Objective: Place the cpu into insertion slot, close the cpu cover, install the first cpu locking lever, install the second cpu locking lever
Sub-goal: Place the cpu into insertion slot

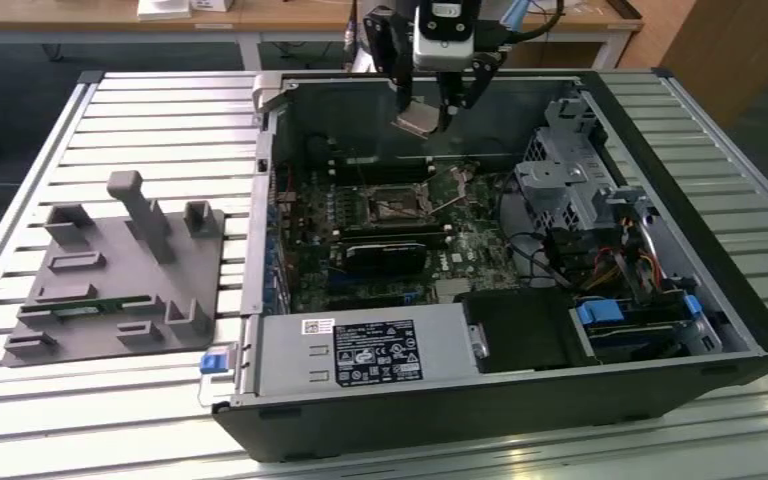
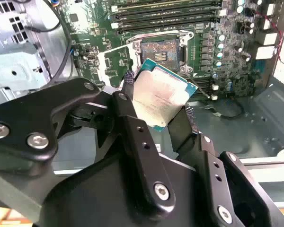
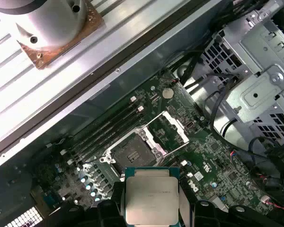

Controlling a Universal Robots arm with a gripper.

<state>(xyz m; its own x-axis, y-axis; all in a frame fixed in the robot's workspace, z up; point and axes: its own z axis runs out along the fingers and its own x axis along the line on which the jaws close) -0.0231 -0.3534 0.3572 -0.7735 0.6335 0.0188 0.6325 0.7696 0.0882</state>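
Gripper (image 2: 158, 99) fingers are closed part-way onto the cpu (image 2: 163, 94), pinching it by two opposite edges with its silver-grey top facing both wrist views. In the exterior view the chip hangs above the open computer case (image 1: 704, 300), near its far wall and well clear of the board.

Below it lies the insertion slot (image 3: 132, 153), its dark centre bare. The cpu cover (image 3: 169, 127) is swung open just beside the slot, so nothing bars the way down. Long memory slots (image 3: 102, 132) run along the socket's other side, and a metal drive cage (image 3: 255, 90) stands farther off. Out on the table, at the exterior view's left, sits a grey fixture (image 1: 117, 280).

To my eye the step in hand is carrying the chip to the socket. Its edges look turned against the socket's rim, so it wants squaring first, then centring over the dark middle. It should be kept level and lowered straight, never slid across the contacts. The fingers should stay away from the raised cover.
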